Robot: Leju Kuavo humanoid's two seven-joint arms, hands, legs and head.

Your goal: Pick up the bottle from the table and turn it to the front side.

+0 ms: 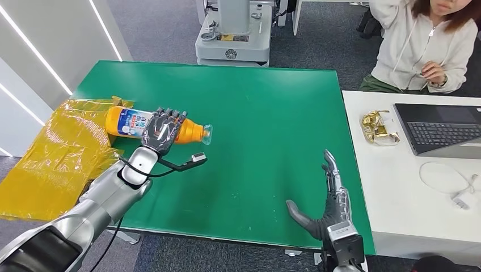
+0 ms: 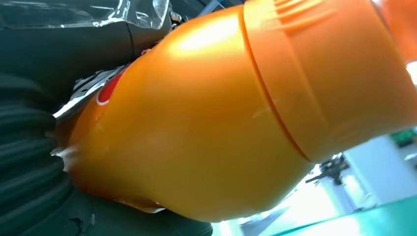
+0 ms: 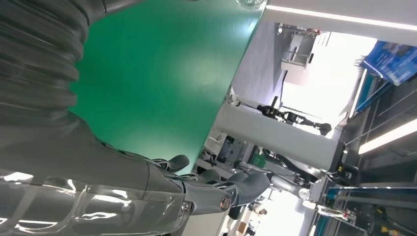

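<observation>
Yellow plastic bag [image 1: 57,153] lay at tabletop's [image 1: 255,141] left edge. Just right of it, orange bottle [image 1: 133,123] was held sideways in the air, base toward the bag, clear cap pointing right. Left hand [image 1: 163,130] was wrapped over bottle's mid-body, gripping it. Risk: smooth round body could roll or slip in grip during lift/turn; base may snag bag. Right hand [image 1: 330,199] hovered released, fingers straight, near front right edge.

The bottle [image 1: 127,122] — orange plastic with a blue-and-white label and a clear cap — is held sideways in the air over the left of the green tabletop [image 1: 255,124], its base toward the edge, cap pointing inward.
</observation>
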